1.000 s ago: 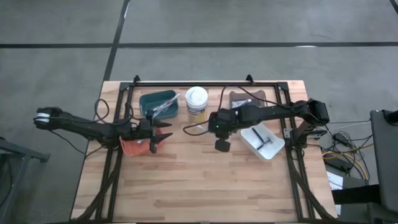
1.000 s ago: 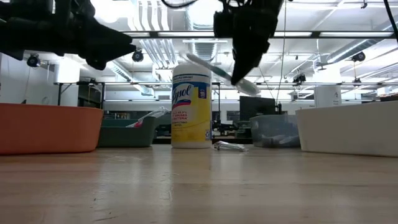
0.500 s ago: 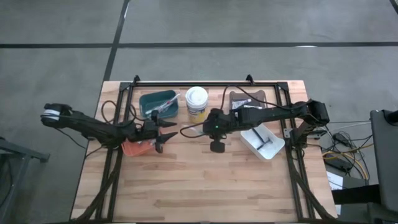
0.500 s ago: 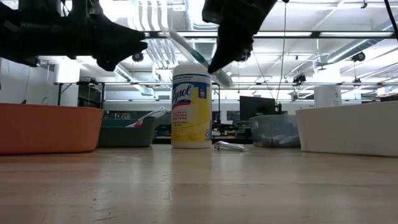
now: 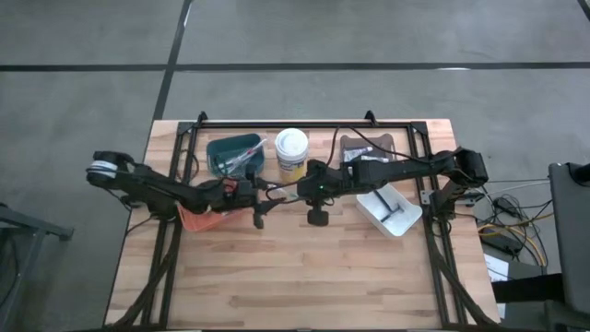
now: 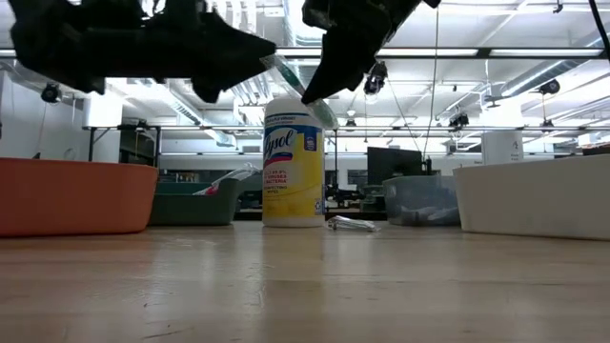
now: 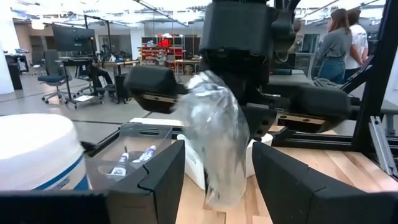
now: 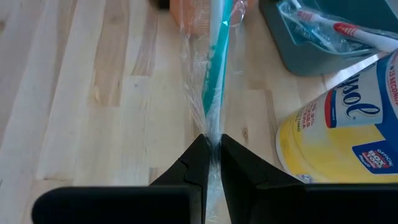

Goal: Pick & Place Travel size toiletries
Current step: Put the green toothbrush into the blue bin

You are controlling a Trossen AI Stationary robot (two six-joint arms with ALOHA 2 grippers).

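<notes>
A teal toothbrush in a clear wrapper [image 8: 214, 74] is up in the air between my two grippers, over the table's middle [image 5: 279, 190]. My right gripper [image 8: 211, 149] is shut on it, reaching in from the table's right [image 5: 302, 189]. My left gripper [image 7: 217, 186] is open and faces the right one [image 5: 261, 195]. Its fingers stand on either side of the wrapper's free end [image 7: 214, 146] without touching it. In the low view the toothbrush [image 6: 291, 81] slants above the tub. More wrapped toothbrushes lie in the teal bin [image 5: 235, 153]. My right gripper pinches the toothbrush's clear wrapper near one end [image 8: 211, 134] between its two fingers. It comes slanting down from the table's right, the fingers lying along the brush. The brush sticks out past the fingertips toward my left gripper, lifted clear of the table and slanting.
A white tub with a yellow label [image 5: 291, 152] stands just behind the grippers. An orange bin [image 5: 196, 219] sits below the left arm. A grey bin [image 5: 364, 148] and a white bin [image 5: 387, 208] are on the right. One small wrapped item [image 6: 351, 224] lies on the table.
My left gripper has moved toward the table's right, up to the toothbrush, so its open fingers now flank the wrapper's free end. My right gripper has carried the toothbrush a little toward the table's left and upward, still shut on it.
</notes>
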